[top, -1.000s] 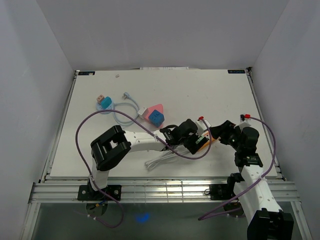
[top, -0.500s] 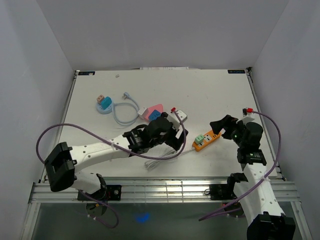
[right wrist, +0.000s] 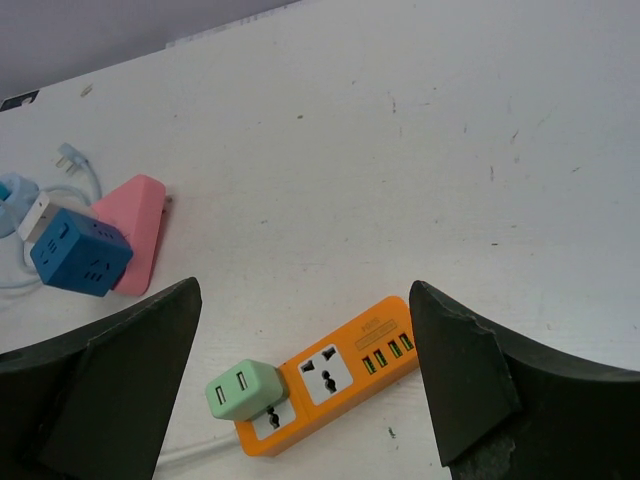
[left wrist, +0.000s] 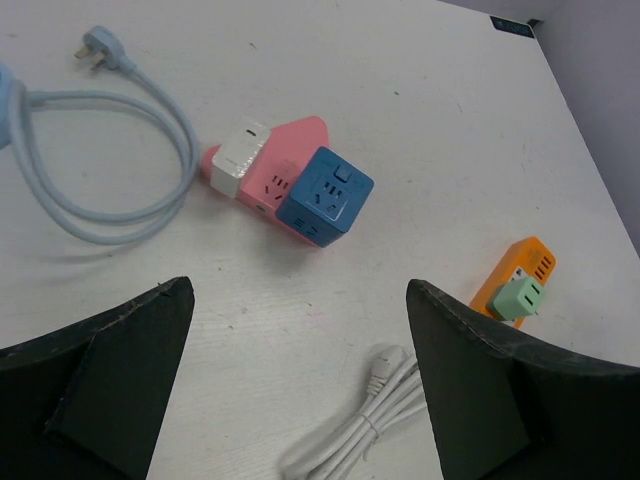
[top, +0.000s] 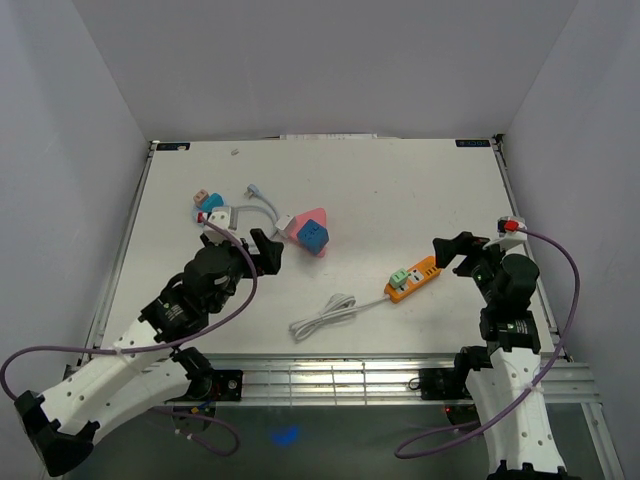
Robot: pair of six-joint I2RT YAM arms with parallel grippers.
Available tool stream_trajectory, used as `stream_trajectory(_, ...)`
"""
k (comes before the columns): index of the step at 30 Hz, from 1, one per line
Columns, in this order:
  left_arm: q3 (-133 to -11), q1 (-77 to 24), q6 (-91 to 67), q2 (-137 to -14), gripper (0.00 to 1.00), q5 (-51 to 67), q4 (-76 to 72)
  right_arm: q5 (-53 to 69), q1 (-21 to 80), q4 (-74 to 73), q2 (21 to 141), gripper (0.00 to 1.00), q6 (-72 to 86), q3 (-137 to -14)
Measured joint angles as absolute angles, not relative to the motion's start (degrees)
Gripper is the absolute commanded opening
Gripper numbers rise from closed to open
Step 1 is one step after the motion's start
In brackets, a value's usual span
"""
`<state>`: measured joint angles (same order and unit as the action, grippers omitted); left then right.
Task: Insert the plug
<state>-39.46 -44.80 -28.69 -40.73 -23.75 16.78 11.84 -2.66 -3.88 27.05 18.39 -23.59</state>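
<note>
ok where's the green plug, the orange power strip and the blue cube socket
green plug [right wrist: 245,391]: right wrist view, on its top face with the two slots
orange power strip [right wrist: 330,377]: right wrist view, on its middle socket
blue cube socket [left wrist: 327,193]: left wrist view, on its upper face

Mint-green plug [right wrist: 246,389] seated upright on end of orange power strip [right wrist: 345,368] — flat, toward 4 o'clock on table [top: 400,190].

The white bench [top: 400,180] carries an orange power strip [top: 418,274] at four o'clock with a green plug [top: 400,276] in its end, a bundled white cord [top: 322,316] at six, touching pink block [top: 312,214] and blue socket cube [top: 313,236] near centre, and a looped light-blue cable [left wrist: 185,150] at ten.
</note>
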Motion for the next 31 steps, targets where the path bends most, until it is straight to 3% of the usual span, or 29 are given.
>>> stream_trajectory(9,-43.7,-44.7,-28.5,-36.8,0.98,-34.3,26.7,9.1,-2.7,-4.3,24.3,0.89,17.2,-23.6)
stream_trajectory(18,-40.8,-44.7,-25.5,-27.8,0.98,-39.4,26.5,8.0,-2.7,-4.6,24.2,0.89,17.1,-23.6)
stream_trajectory(31,-40.8,-44.7,-24.6,-32.2,0.98,-40.0,26.8,7.6,-2.7,-4.7,23.6,0.89,17.1,-23.6)
